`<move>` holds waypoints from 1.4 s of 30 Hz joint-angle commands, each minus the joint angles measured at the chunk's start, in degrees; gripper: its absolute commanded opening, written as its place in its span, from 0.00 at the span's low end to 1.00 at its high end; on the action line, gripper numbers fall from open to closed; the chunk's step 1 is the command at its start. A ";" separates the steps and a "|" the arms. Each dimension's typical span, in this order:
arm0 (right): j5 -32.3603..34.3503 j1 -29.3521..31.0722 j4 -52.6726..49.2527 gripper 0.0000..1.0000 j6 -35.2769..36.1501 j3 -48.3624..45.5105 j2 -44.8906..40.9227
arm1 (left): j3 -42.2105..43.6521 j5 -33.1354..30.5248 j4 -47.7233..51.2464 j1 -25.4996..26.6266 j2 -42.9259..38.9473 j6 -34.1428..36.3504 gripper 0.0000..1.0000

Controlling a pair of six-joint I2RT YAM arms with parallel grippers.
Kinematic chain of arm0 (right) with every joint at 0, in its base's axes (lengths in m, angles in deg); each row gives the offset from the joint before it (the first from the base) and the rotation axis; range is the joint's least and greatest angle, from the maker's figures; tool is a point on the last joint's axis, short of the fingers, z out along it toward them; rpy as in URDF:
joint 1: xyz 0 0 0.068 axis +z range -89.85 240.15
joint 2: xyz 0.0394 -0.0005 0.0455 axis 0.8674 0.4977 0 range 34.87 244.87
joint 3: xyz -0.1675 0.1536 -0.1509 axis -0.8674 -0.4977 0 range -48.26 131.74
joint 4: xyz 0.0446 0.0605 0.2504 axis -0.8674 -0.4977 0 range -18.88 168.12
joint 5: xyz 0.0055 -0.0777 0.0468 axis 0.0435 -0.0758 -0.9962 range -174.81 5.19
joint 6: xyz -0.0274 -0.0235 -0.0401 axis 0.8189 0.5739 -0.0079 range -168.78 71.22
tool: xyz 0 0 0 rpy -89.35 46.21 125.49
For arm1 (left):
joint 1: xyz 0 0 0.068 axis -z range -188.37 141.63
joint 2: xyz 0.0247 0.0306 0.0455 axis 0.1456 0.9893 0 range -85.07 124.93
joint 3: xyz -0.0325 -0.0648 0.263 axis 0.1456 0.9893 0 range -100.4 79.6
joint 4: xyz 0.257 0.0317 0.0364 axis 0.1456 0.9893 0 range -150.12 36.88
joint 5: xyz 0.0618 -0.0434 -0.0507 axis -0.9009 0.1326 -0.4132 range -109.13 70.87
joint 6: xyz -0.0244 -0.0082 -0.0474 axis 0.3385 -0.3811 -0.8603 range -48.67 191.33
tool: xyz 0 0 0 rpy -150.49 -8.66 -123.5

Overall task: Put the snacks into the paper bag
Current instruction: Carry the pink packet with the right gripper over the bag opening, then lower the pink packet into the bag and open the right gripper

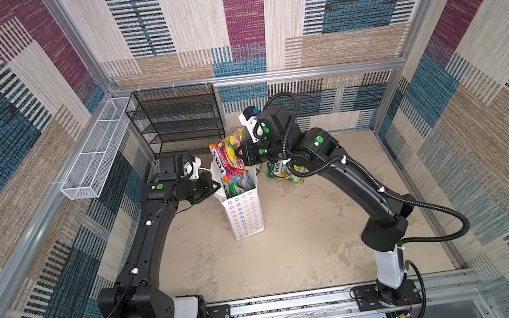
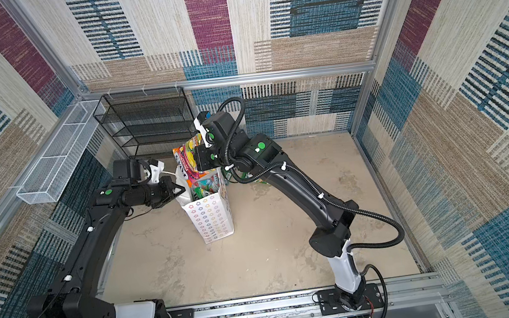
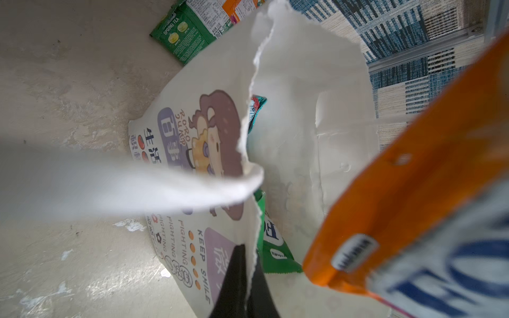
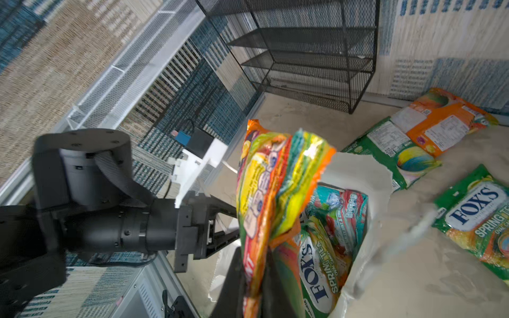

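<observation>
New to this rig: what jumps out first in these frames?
The white paper bag stands in the middle of the table, already stuffed with bright packets. The right end effector grips an orange packet upright at its mouth, while the left end effector pinches the bag's torn rim. More loose packets lie on the table behind the bag.

Bright and even from overhead, faint soft shadows on the table [image 1: 289, 259], bowed edges in both top views, close-up blur on the cord handle [image 3: 110, 187] and orange packet [image 3: 399, 192] in the left wrist view, glare on that packet in the right wrist view.
</observation>
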 commanded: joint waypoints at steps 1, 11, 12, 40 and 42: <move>3.59 0.42 -5.38 0.00 0.55 -0.27 0.64 | 0.07 1.62 -2.74 -0.04 -0.35 -0.17 0.00; 2.95 1.10 -10.07 0.03 -0.07 3.70 4.95 | -0.02 1.84 -2.72 -0.06 -0.52 -0.29 0.00; 3.77 1.12 -11.50 0.03 -0.06 5.29 5.60 | -0.06 1.84 -2.71 -0.03 -0.52 -0.30 0.00; -5.62 2.07 -3.99 0.39 0.23 5.79 5.62 | 0.07 1.84 -2.81 0.01 -0.39 -0.30 0.00; -5.61 2.07 -3.34 0.40 0.72 6.63 4.82 | 0.07 1.59 -2.77 -0.03 -0.51 -0.25 0.00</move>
